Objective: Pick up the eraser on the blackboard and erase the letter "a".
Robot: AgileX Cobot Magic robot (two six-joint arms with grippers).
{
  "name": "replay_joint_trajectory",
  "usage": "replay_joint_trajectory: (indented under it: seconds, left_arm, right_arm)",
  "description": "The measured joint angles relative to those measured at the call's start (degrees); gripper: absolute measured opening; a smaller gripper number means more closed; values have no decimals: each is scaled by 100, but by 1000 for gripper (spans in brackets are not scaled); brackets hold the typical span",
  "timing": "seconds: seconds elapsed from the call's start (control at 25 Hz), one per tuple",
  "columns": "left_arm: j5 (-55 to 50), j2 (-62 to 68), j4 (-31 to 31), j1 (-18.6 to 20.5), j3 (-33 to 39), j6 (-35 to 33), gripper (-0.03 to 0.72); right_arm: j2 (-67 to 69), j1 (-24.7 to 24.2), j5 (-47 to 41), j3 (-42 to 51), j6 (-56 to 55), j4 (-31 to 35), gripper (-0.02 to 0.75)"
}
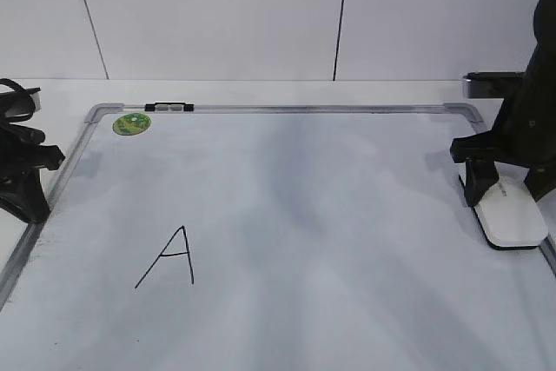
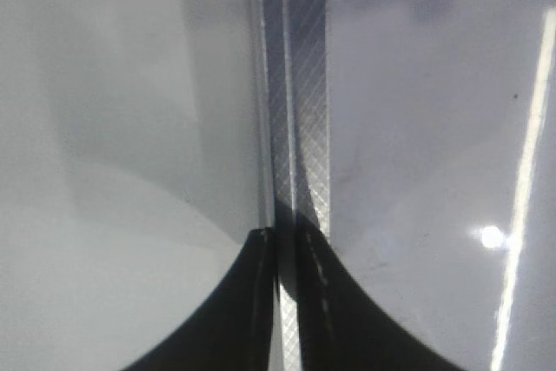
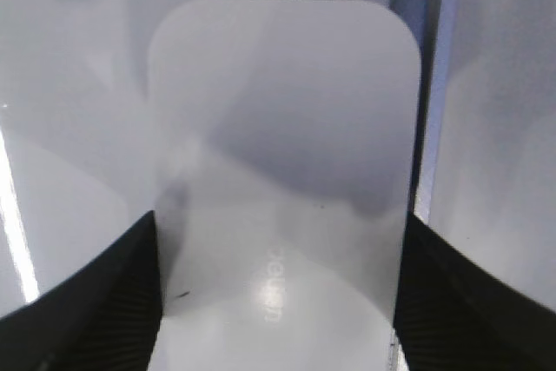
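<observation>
The eraser (image 1: 512, 219) is a white glossy block lying flat at the right edge of the blackboard (image 1: 304, 109). My right gripper (image 1: 504, 193) straddles it. In the right wrist view the eraser (image 3: 282, 154) fills the space between the two black fingers of the gripper (image 3: 280, 223), which press against its long sides. My left gripper (image 1: 33, 206) rests at the board's left edge. In the left wrist view it (image 2: 285, 236) is shut and empty over the silver frame (image 2: 300, 84). No lowercase "a" shows anywhere on the board.
A tall capital "A" (image 1: 171, 258) in black marker stands at the lower left of the board. A round green sticker (image 1: 131, 124) sits at the top left corner, beside a small black clip (image 1: 169, 107) on the top frame. A white wall rises behind.
</observation>
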State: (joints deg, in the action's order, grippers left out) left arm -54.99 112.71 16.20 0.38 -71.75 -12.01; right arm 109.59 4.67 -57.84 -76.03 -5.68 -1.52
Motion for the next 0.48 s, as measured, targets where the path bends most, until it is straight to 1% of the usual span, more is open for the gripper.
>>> replay_joint_trajectory:
  seconds: [0.48]
  left_arm:
    - [0, 0, 0, 0, 0, 0, 40]
  right_arm:
    - [0, 0, -179, 0, -28, 0, 571]
